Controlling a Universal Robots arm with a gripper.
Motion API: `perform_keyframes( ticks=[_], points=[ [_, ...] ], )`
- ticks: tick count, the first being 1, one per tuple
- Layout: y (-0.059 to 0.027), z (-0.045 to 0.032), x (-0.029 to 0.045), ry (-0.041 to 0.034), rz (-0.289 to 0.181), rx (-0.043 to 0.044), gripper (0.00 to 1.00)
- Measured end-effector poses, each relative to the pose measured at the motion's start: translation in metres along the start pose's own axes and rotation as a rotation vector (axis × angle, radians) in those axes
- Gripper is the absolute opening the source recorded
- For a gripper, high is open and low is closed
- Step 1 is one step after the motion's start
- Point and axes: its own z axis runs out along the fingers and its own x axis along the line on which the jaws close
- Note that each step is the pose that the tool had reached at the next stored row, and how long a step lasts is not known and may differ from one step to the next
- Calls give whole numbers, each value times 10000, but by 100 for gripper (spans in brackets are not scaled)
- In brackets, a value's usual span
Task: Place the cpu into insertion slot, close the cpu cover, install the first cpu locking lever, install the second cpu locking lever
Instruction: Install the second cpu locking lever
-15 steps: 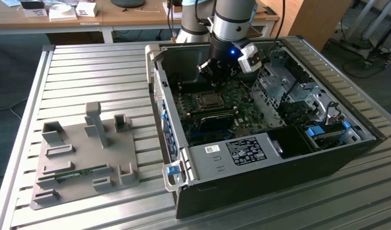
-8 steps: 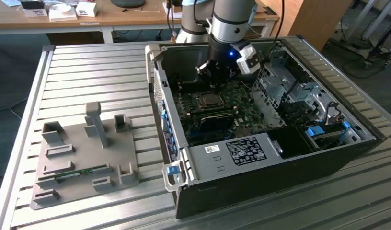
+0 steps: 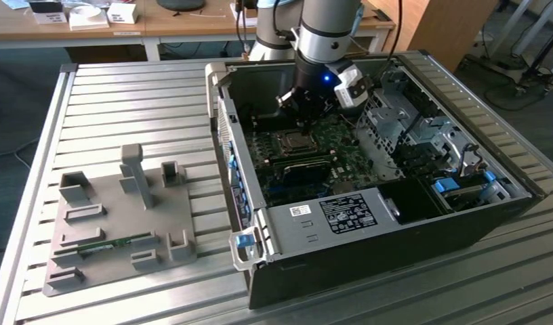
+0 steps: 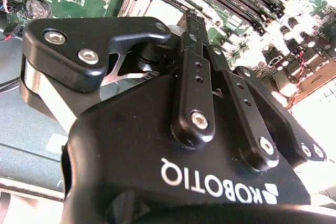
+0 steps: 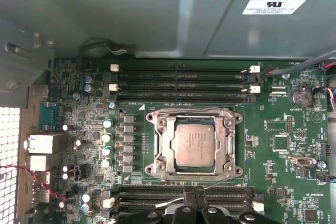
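The cpu [image 5: 194,145], a silver square chip, lies flat in the insertion slot [image 5: 237,170] on the green motherboard. The cpu cover [image 5: 163,148], a metal frame with a window, lies down around the chip. A thin metal locking lever [image 5: 218,182] slants across the slot's edge nearest my fingers, beside the memory slots. My gripper [image 5: 193,191] has its black fingertips together, right at that lever. In the exterior view the gripper [image 3: 303,115] hangs inside the open case just above the cpu [image 3: 295,141]. The second wrist view shows the gripper [image 4: 191,18] from behind, its fingers meeting at the tip.
The black computer case [image 3: 367,237] lies open on a slatted metal table [image 3: 123,95]. Its grey wall [image 5: 157,19] rises behind the memory slots [image 5: 181,82]. A drive cage [image 3: 412,128] stands at the exterior view's right. A grey fixture plate [image 3: 123,223] sits on the table to the left.
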Motion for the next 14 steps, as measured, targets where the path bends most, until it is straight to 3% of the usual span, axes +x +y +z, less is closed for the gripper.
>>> perform_keyframes(
  ticks=[14],
  points=[
    [-6,8,22,1,-1,8,10]
  ],
)
